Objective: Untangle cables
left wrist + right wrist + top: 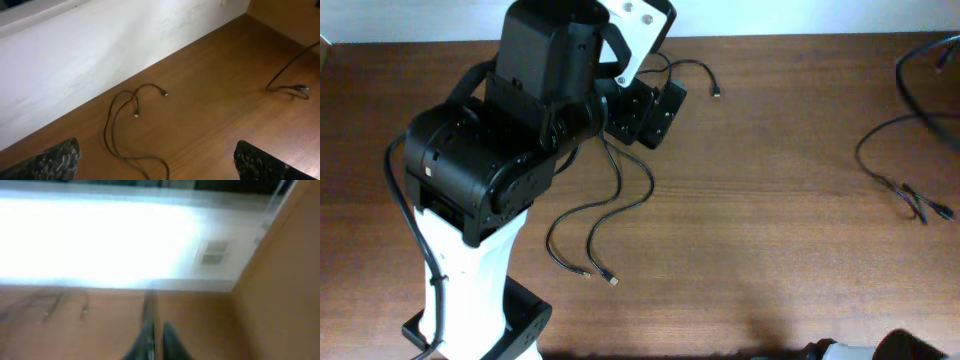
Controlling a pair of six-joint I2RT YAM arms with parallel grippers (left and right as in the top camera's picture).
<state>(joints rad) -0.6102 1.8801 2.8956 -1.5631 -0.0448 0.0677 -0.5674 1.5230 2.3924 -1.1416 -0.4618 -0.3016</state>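
Note:
Thin black cables (620,190) trail from under my left gripper (650,108) down the table to two plug ends (600,276); a third end lies at the back (717,93). In the left wrist view the same cables (120,145) run between my wide-open fingers (157,167), and two plug tips (165,93) lie farther off. The left gripper holds nothing. Another cable with plugs (918,205) lies at the right and also shows in the left wrist view (295,89). The right wrist view is blurred; its fingers (157,340) sit almost together, with a black cable held between them.
The left arm's black and white body (480,200) covers the table's left side. A loop of the right-hand cable hangs nearer the camera at the far right. A white wall (75,60) borders the table's back edge. The right arm (910,348) shows only at the bottom edge.

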